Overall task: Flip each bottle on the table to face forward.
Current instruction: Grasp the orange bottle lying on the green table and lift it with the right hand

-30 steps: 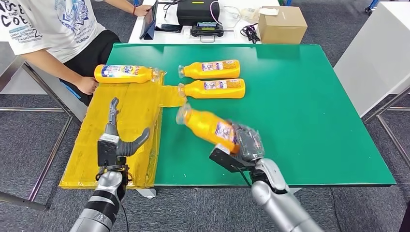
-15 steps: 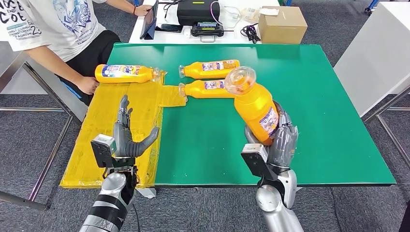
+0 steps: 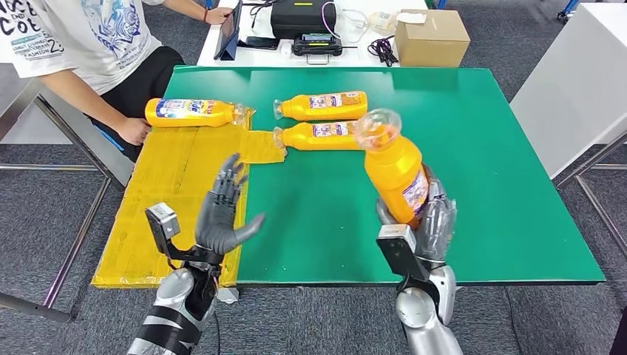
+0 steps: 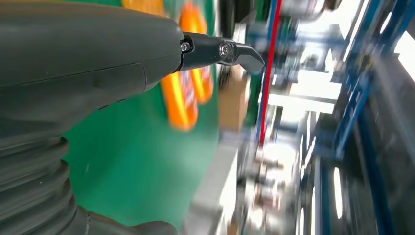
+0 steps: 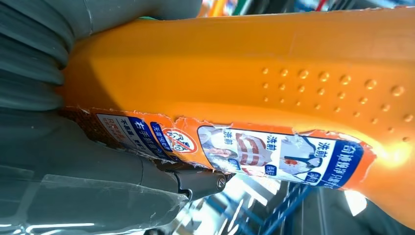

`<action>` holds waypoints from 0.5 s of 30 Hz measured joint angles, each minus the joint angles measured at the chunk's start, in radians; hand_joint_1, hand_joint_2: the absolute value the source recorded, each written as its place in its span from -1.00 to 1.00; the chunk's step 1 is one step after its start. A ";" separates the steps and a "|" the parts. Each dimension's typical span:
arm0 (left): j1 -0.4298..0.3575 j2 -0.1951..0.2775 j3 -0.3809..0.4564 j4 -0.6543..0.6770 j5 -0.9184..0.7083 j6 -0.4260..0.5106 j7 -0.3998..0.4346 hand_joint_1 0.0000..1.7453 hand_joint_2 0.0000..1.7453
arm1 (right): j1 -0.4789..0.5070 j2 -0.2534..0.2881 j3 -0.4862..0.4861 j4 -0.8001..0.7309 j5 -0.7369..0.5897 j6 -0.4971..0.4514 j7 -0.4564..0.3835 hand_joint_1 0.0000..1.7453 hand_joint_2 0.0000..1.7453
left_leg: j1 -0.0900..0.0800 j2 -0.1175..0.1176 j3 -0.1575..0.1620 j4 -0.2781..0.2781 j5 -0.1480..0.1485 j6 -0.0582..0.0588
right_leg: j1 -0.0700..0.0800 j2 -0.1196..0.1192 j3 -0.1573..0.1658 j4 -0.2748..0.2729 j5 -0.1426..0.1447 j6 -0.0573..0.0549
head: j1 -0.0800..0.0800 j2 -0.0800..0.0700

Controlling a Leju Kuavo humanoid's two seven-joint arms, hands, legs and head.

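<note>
My right hand [image 3: 429, 214] grips an orange bottle [image 3: 395, 170] by its lower part and holds it nearly upright above the green table [image 3: 480, 185], clear cap end toward me; its torn label shows close in the right wrist view on the orange bottle [image 5: 293, 73]. Two orange bottles [image 3: 322, 106] [image 3: 325, 135] lie on their sides at the table's middle back. A fourth bottle [image 3: 192, 112] lies on the yellow sheet [image 3: 170, 192] at the back left. My left hand [image 3: 225, 211] is raised over the sheet's edge, fingers spread, holding nothing.
A person sits at the back left with a hand [image 3: 134, 130] beside the yellow sheet. Behind the green table a white desk holds a cardboard box [image 3: 431, 37], a black case [image 3: 303, 18] and cables. A white cabinet [image 3: 577, 81] stands to the right.
My right hand lifted the bottle from a tilted, low position to nearly upright and moved it right. My left hand rose and swung right toward the green table, fingers staying open.
</note>
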 joint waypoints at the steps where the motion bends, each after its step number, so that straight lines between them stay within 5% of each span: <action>1: 0.002 0.002 -0.012 0.001 0.009 -0.026 0.010 -1.00 1.00 | 0.001 0.007 0.002 0.013 -0.001 0.009 -0.012 1.00 1.00 | 0.000 0.000 0.000 0.000 0.000 0.000 | 0.000 0.000 0.000 0.000 0.000 0.000 | 0.000 0.000; 6: 0.004 0.013 -0.071 0.018 0.022 -0.111 0.033 -1.00 1.00 | -0.001 0.048 0.040 0.085 -0.002 0.030 -0.043 1.00 1.00 | 0.001 0.000 0.000 0.000 0.000 0.000 | 0.000 0.000 0.000 0.000 0.000 0.000 | 0.000 0.000; 15: 0.004 0.025 -0.138 0.049 0.009 -0.125 0.048 -1.00 1.00 | -0.028 0.100 0.135 0.188 -0.014 0.053 -0.047 1.00 1.00 | 0.001 -0.001 0.000 0.000 0.000 0.000 | 0.000 0.000 0.000 0.000 0.000 0.000 | 0.000 0.000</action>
